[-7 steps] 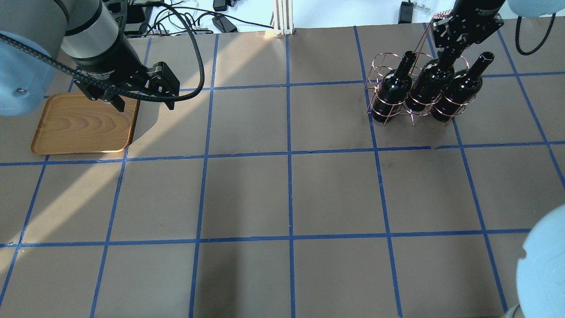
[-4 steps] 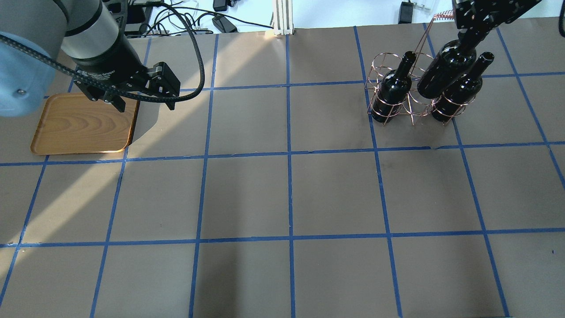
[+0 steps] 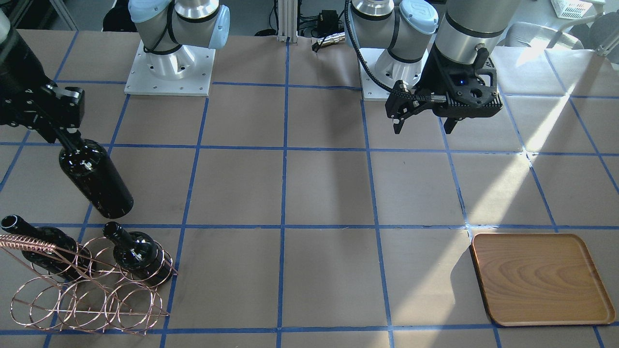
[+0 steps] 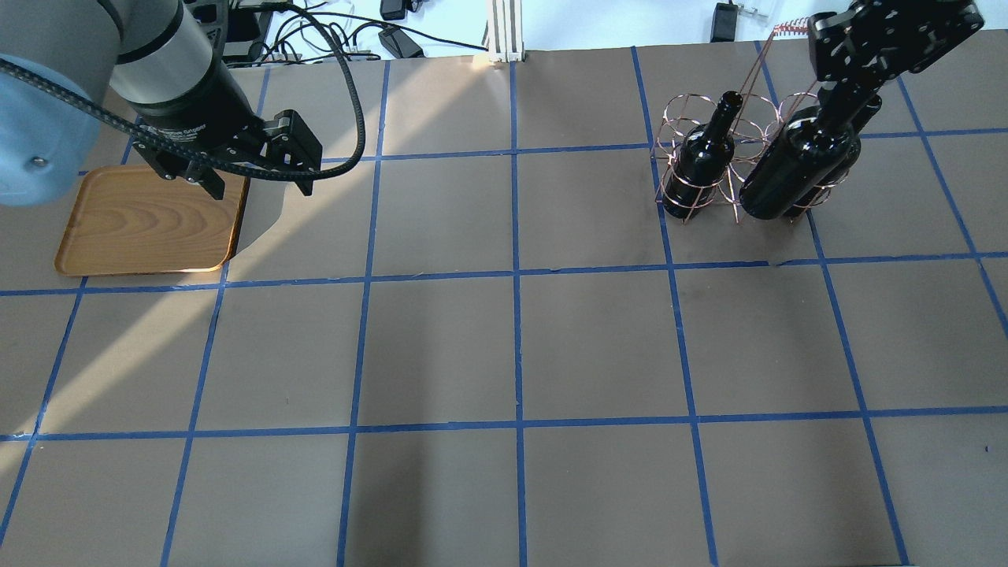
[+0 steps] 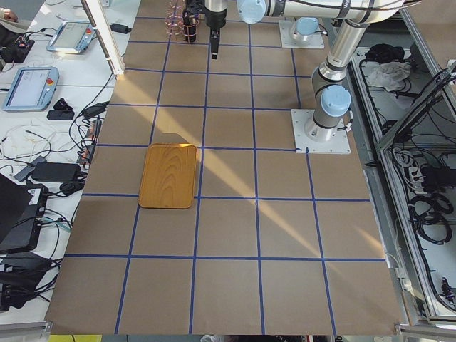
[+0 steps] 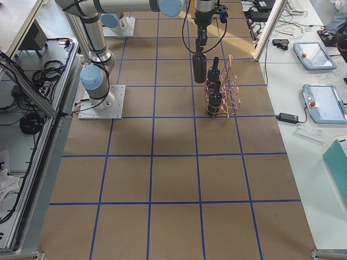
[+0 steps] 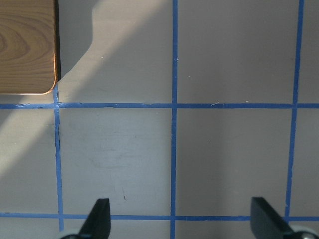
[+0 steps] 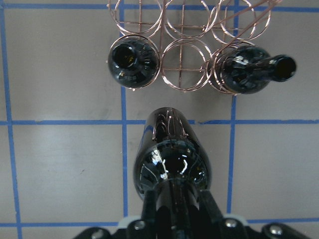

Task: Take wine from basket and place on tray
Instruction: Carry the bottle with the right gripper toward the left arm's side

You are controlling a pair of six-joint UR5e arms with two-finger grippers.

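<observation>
The right pincer (image 3: 66,137) pinches the neck of a wine bottle (image 3: 95,181), which hangs clear of the basket (image 3: 87,299) above the desk (image 3: 329,193). The left pincer (image 3: 423,128) is spread, empty. The glossy glass could slip during the long carry to the tray (image 3: 541,280).

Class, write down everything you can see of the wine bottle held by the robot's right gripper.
The held bottle is glossy, near-black glass with no label, a cylindrical body, rounded shoulders and a narrow neck. The right gripper is clamped on that neck, so it hangs roughly upright, base down, above the table. It is outside the wire basket, on the robot's side of it, apart from the two bottles standing in it. Only the gripper touches it.
</observation>
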